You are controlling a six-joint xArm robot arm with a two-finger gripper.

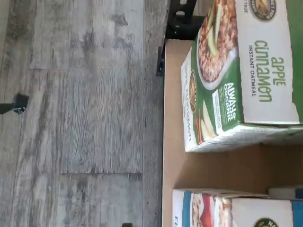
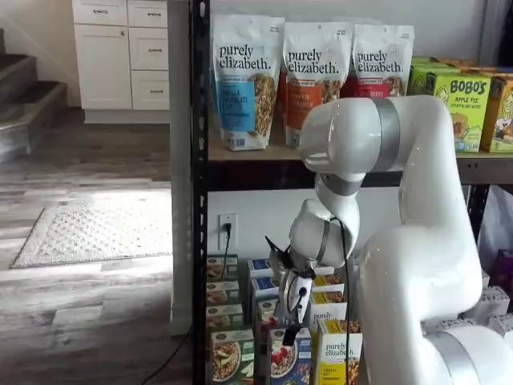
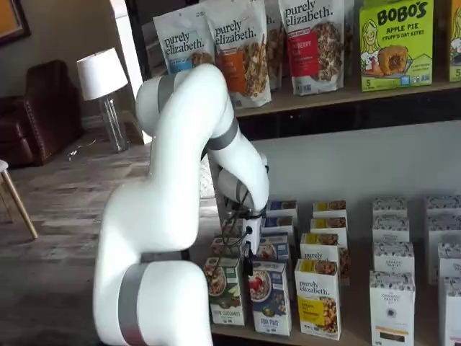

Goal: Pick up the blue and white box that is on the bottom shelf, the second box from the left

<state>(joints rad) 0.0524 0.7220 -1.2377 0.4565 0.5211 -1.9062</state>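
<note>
In the wrist view two cartons show on a brown shelf board (image 1: 213,170), with grey plank flooring (image 1: 80,113) beside it. One is a green-fronted carton (image 1: 236,80) marked apple cinnamon instant oatmeal; the other, cut off by the frame edge, is the blue and white box (image 1: 222,210), white with a strip of blue and a red-berry picture. The two stand near each other with bare board between them. The pincer does not show here.

In a shelf view the white arm (image 2: 385,241) reaches down before the black rack. Three granola bags (image 2: 309,76) stand on the upper tier, with green snack boxes (image 2: 461,100) to their right. On the bottom shelf (image 2: 252,382) three rows of small cartons run back; at the front stand a green one, the blue and white box (image 2: 290,361) and a yellow-fronted carton (image 2: 341,357). The pincer (image 2: 292,333) hangs at the top of the blue and white box; whether its fingers are spread or pressed together I cannot tell.

In a shelf view from the other side, the blue and white box (image 3: 270,295) stands upright at the front edge of the bottom shelf (image 3: 288,336), between the green carton (image 3: 225,292) and the yellow one (image 3: 318,297). Its top is white, its lower part dark blue, with a pictured bowl of cereal and red berries. The pincer (image 3: 248,241) sits at its top front edge, on the green carton's side, its finger gap hidden.
</note>
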